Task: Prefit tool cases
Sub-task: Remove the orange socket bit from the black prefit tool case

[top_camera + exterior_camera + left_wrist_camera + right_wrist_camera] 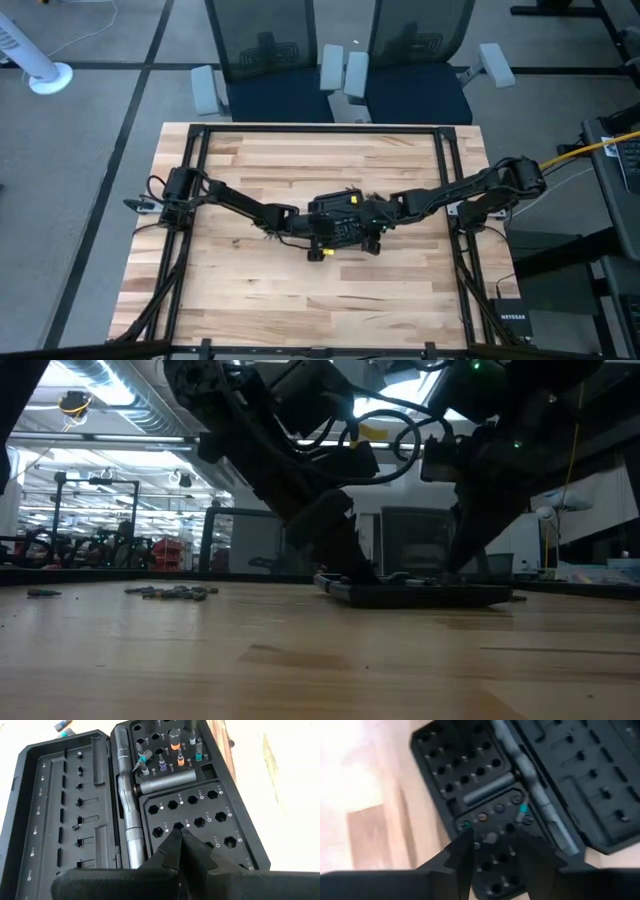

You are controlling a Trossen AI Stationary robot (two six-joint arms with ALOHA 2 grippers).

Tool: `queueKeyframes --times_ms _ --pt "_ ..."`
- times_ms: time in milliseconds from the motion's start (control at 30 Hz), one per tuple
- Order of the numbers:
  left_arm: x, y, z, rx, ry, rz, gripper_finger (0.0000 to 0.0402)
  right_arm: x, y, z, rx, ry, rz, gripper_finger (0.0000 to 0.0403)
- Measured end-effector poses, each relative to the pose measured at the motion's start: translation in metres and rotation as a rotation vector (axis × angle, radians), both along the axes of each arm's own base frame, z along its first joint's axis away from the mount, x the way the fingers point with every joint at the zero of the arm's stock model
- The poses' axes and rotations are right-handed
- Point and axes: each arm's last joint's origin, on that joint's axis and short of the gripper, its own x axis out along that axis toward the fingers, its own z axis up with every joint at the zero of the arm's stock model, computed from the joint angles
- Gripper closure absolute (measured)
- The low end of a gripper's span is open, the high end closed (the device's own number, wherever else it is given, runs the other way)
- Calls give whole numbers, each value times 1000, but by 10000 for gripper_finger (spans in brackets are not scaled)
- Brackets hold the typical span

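Observation:
The black tool case lies open and flat at the table's middle, both halves resting on the wood. One half holds a silver driver handle, several coloured bits and a grid of hex slots. My left gripper is shut, with its tips down at one hex slot of the grid. My right gripper hovers open above the block of slots that holds bits, with nothing between its fingers. My left gripper's shut fingertips come slanting down from the table's left onto the hex-slot grid, at one slot in its middle row. I cannot tell whether they touch the case or hold anything between them.
Loose bits lie on the wood to the case's left, and a few more lie beside the lid half. A black frame rims the table. Two chairs stand beyond the far edge. A NETGEAR box sits at the near right.

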Motion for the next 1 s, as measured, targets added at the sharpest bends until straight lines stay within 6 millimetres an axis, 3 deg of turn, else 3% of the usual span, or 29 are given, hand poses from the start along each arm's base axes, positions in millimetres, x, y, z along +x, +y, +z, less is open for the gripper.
queueKeyframes --times_ms 567,667,800,1000 --pt "6 -2 -11 -33 -39 30 401 4 -1 -17 -58 58 4 267" --pt "6 -2 -11 -26 -37 23 401 4 -1 -18 -58 65 -4 295" --pt "6 -2 -11 -26 -37 21 401 6 -1 -12 -50 106 -20 381" --pt "6 -1 -11 -25 -29 23 401 25 0 17 -68 63 -11 383"
